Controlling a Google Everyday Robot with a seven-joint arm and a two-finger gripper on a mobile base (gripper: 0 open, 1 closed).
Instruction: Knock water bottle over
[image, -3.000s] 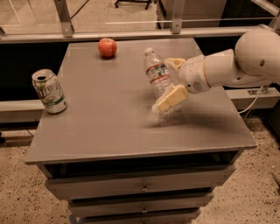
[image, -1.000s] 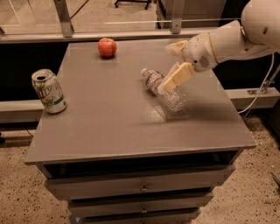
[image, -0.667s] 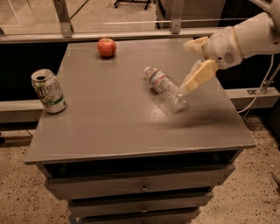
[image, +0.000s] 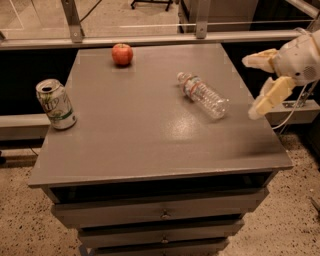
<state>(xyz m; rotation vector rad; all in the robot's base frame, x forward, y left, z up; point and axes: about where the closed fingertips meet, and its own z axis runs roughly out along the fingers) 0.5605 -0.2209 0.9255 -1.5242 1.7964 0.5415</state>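
The water bottle lies on its side on the grey tabletop, right of centre, with its white cap pointing to the back left and its base to the front right. My gripper hangs at the table's right edge, to the right of the bottle and clear of it. Its two cream fingers are spread apart and hold nothing.
A red apple sits near the table's back edge. A green-and-white soda can stands upright at the left edge. Drawers run below the tabletop. A metal rail crosses behind the table.
The bottle, standing tilted beside the fingers three seconds ago, now lies flat on the table. My gripper has drawn back to the right, off the bottle and past the table's edge.
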